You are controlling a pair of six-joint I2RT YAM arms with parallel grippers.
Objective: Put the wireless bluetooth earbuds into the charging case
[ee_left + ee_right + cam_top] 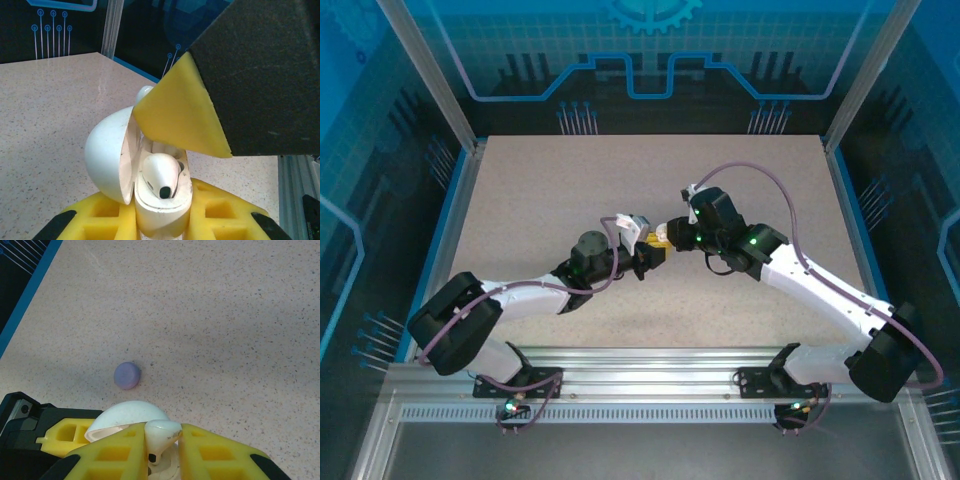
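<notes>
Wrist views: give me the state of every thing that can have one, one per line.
charging case: lid open, gripped from both sides.
seated white earbud: in its socket in the case.
second white earbud: pinched above the case, not yet in.
left gripper: shut on the charging case.
right gripper: shut on the second white earbud.
purple round piece: lying on the table, untouched.

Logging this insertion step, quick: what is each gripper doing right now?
Left gripper: jaws closed, holding the open white charging case.
Right gripper: jaws closed on a white earbud.
</notes>
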